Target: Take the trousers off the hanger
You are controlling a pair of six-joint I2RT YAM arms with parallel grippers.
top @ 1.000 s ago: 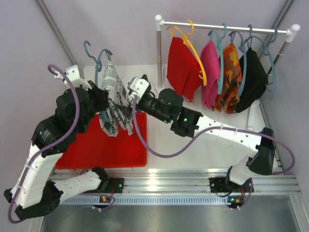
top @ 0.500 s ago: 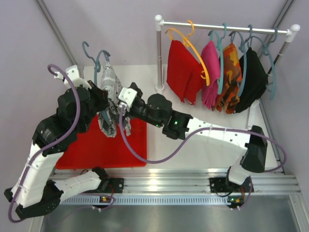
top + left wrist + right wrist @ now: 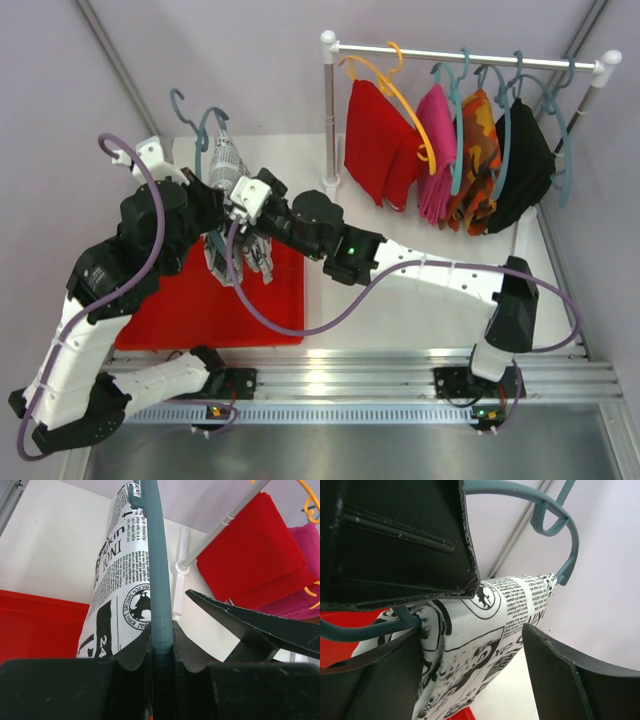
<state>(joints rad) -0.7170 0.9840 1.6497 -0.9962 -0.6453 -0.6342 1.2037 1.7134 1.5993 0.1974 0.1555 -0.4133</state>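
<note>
Trousers (image 3: 505, 615) in a black-and-white newsprint pattern hang folded over a teal hanger (image 3: 159, 555), between the two grippers and above a red tray (image 3: 200, 310). Left gripper (image 3: 161, 640) is pinched tight on the hanger's bar, with the cloth draped just beyond its fingertips. Right gripper (image 3: 472, 630) has its jaws apart, one on each side of the hanging cloth. Whether either pad touches the fabric is hard to tell, but it grips nothing. To do this well, the right jaws should probably bite a full fold of cloth clear of the bar, then draw it off while the left holds steady. Four other pairs (image 3: 435, 150) hang well off to the right of both grippers.
</note>
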